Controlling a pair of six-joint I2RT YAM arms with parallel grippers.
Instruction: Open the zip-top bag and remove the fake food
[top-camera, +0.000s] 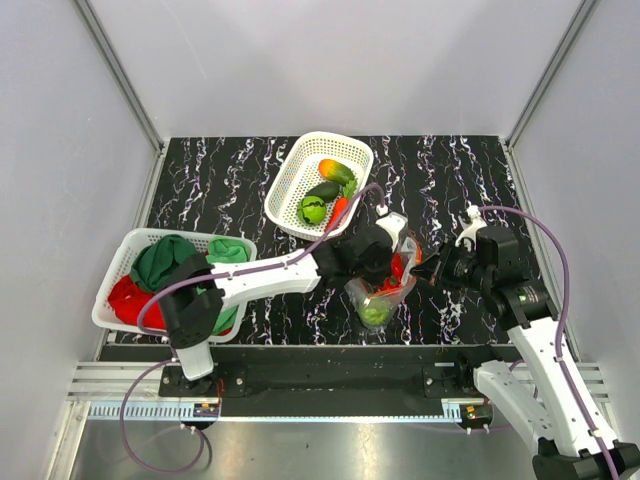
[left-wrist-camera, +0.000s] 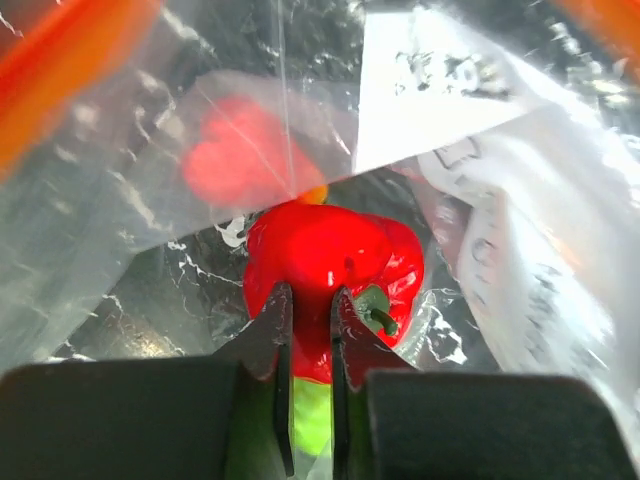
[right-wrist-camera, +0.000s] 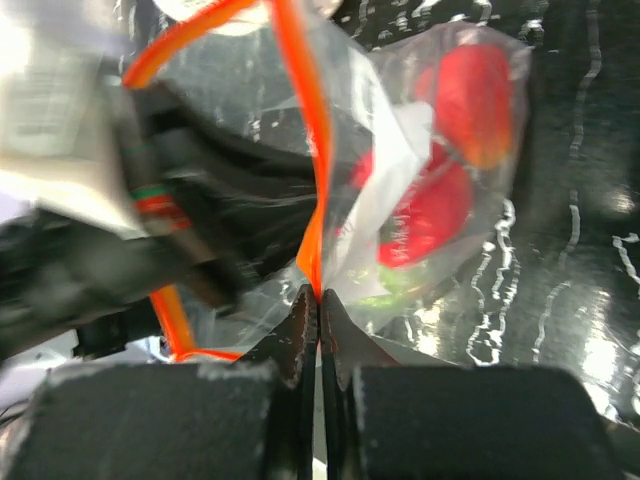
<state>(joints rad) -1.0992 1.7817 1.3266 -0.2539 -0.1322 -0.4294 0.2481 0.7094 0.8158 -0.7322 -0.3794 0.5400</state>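
We're looking at the zip-top bag (right-wrist-camera: 380, 150): clear, crinkly plastic film flashing glare, its orange zip strip (right-wrist-camera: 314, 120) smooth. Now the red pepper (left-wrist-camera: 330, 255) gleams, glossy smooth plastic. The counter (top-camera: 220, 180) shines, polished black with white marbling. We see the white basket (top-camera: 288, 185) in matt plastic mesh, the green cloth (top-camera: 165, 260) soft and dull.

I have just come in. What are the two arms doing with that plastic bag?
The right gripper pinches the orange zip strip of the zip-top bag and holds its mouth open. The left gripper is inside the bag, closed on a red pepper that is not out yet. A green piece lies in the bag too. Several vegetables already lie in the white basket behind.
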